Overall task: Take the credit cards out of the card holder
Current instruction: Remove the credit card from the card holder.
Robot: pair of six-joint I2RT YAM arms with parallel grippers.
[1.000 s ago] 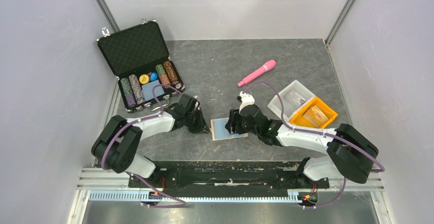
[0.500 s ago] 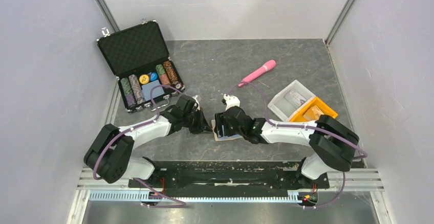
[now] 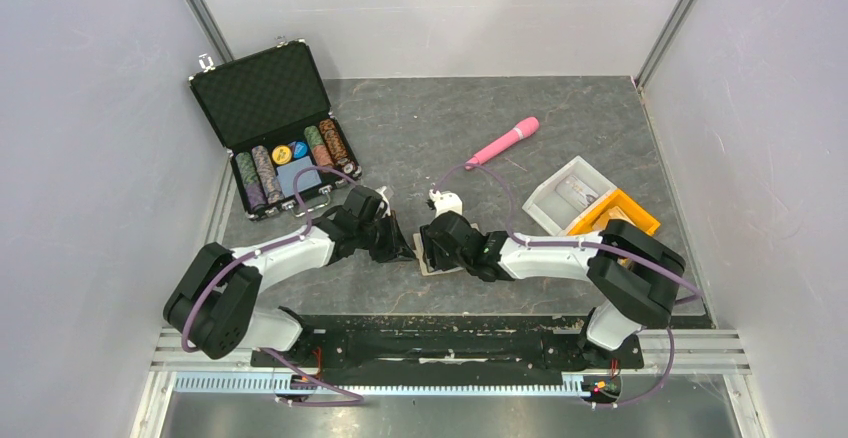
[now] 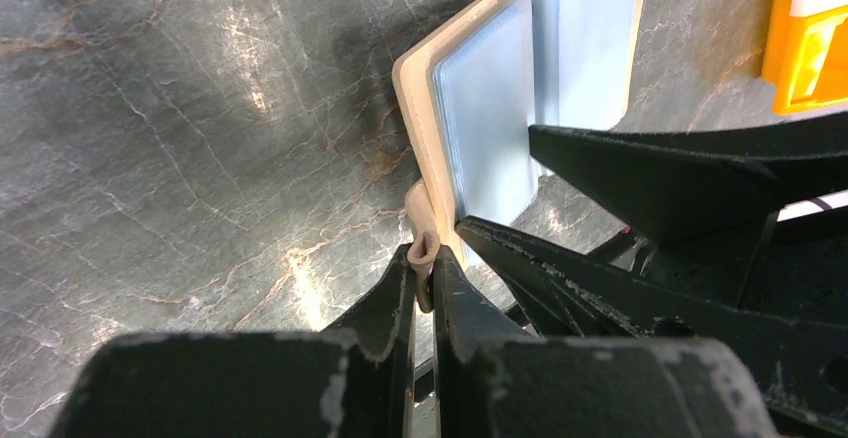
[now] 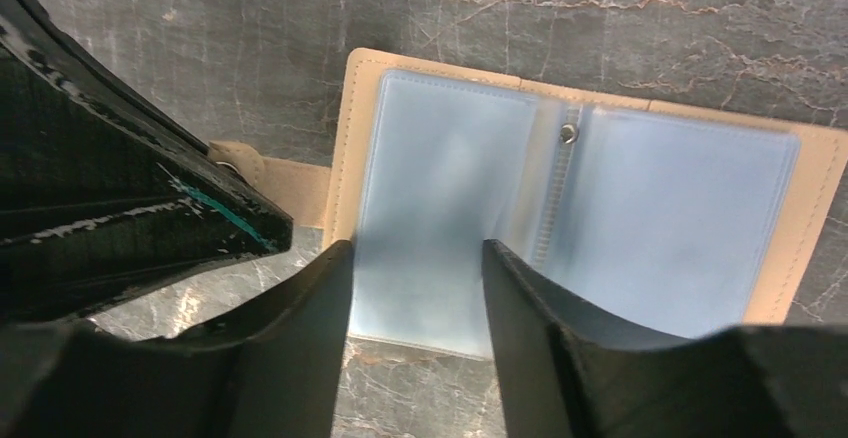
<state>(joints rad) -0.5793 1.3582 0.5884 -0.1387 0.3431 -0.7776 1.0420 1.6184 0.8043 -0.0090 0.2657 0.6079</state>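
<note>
The card holder [image 5: 640,198] lies open and flat on the grey table, tan outside with pale blue sleeves inside. From above, only a tan corner of the card holder [image 3: 424,266] shows between the two arms. My left gripper [image 4: 424,258] is shut on its tan snap tab [image 4: 421,243]. My right gripper [image 5: 417,248] hangs open just over the left sleeve, one finger at each side of it. In the top view the left gripper [image 3: 405,249] and the right gripper [image 3: 433,250] almost meet. The credit cards are out of view; both sleeves look plain blue.
An open black poker-chip case [image 3: 270,128] stands at the back left. A pink pen-shaped thing [image 3: 503,142] lies at the back middle. A clear tray [image 3: 572,193] and an orange tray [image 3: 640,218] sit at the right, partly behind my right arm.
My right arm has swung left, so its gripper now covers most of the card holder in the top view. The left arm shifted slightly right, still gripping the tab.
</note>
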